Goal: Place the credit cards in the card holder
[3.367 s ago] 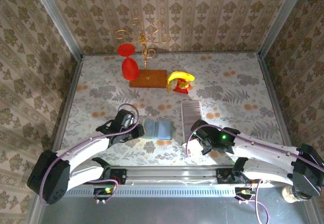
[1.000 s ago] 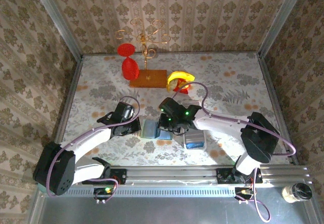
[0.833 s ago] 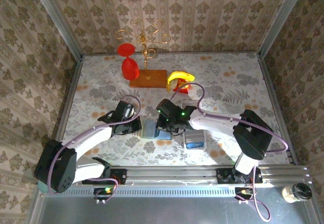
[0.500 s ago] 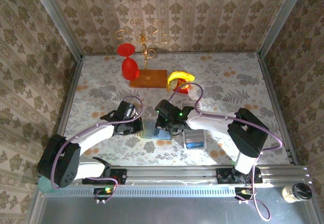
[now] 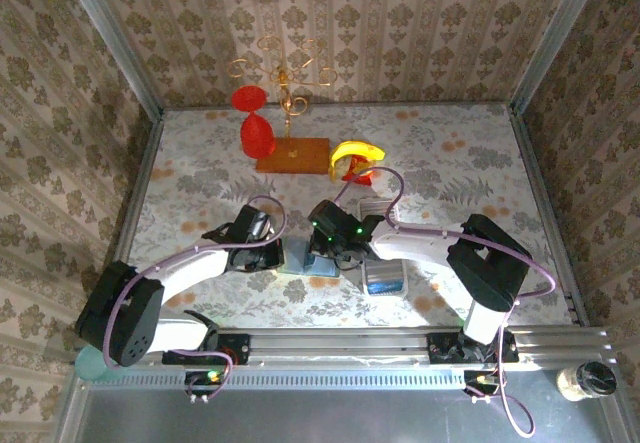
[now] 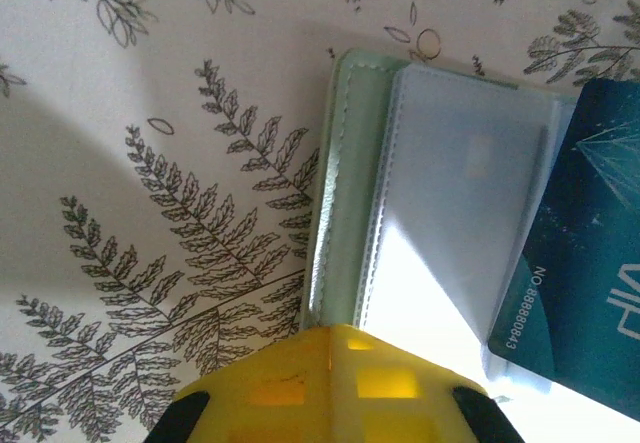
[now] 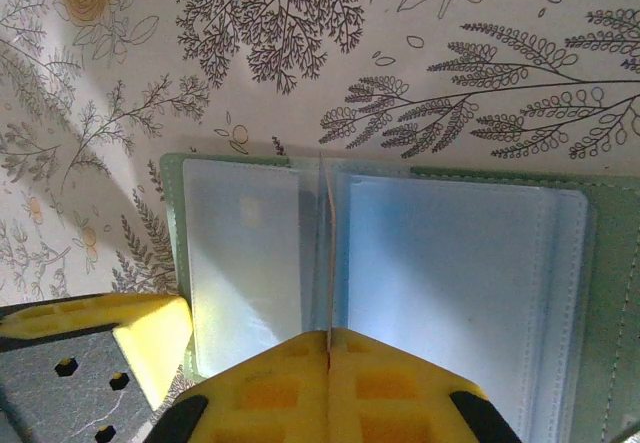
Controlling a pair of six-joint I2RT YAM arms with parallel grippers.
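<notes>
Your left wrist view cuts the blue plastic credit card (image 6: 583, 248) off at the right edge.

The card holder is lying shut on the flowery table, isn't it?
Not shut: the card holder lies open on the flowery table. The right wrist view shows both its halves spread flat.

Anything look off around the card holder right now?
The blue card is skewed against the card holder's clear sleeve, its edges at an angle to the sleeve's rather than lined up. Nothing looks spilled or damaged.
</notes>
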